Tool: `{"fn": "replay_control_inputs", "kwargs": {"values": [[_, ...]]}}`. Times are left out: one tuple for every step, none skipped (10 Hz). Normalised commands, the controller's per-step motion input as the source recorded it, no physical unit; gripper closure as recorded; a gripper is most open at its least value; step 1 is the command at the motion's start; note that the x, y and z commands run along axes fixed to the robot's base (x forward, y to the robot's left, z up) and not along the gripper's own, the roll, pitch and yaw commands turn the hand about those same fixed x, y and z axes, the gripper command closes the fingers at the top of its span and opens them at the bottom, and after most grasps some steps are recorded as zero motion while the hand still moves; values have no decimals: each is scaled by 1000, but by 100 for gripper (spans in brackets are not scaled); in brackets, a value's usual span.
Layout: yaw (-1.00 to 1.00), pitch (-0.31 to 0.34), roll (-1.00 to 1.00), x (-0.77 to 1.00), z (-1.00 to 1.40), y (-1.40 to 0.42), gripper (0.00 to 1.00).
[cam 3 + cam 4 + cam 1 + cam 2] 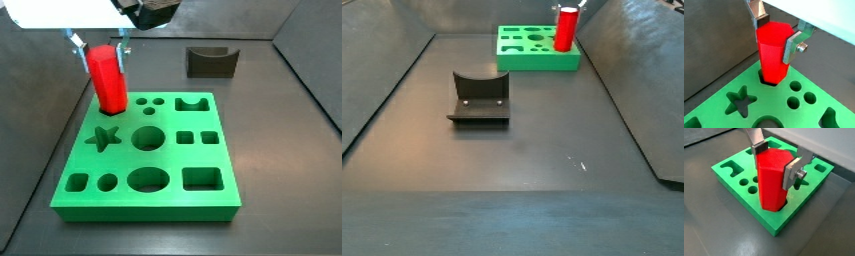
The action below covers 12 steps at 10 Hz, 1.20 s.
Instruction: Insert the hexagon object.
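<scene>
Fixture [478, 99], one, dark, nearest in a side view, well apart from the one green board [539, 58]. Gripper [777, 36] clamped on the one red hexagon object [773, 52], upright, foot in a corner hole of the board [147, 160]. Foot hidden inside that hole.

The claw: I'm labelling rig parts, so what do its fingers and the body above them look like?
The claw, at the green board's corner, has two flat silver metal fingers with dark pads. A round silver bolt head sits on one finger. A side view shows a white housing above with a dark part beside it. No cables or markings visible.
</scene>
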Motion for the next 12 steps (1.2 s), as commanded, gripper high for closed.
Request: {"fn": "replay_control_inputs", "kwargs": {"values": [[-23,-16,-251,0,-517,-71,100],[-14,-21,-260,0,-540,-146,100],[-51,-7,-270,0,-609,-191,100],[-91,-20,-369,0,-517,-229,100],[-34,-11,-370,0,-523,-157,100],[-63,0,-171,-29,-989,-40,100],[-74,0,0,-49,-1000,-31,100],[-3,0,61,-51,-1000,0,100],[-69,0,127,0,-1000,31,100],[-140,0,177,0,-920,163,100],[-49,3,-189,83,-129,154,100],[0,0,11,0,0,0,100]]}}
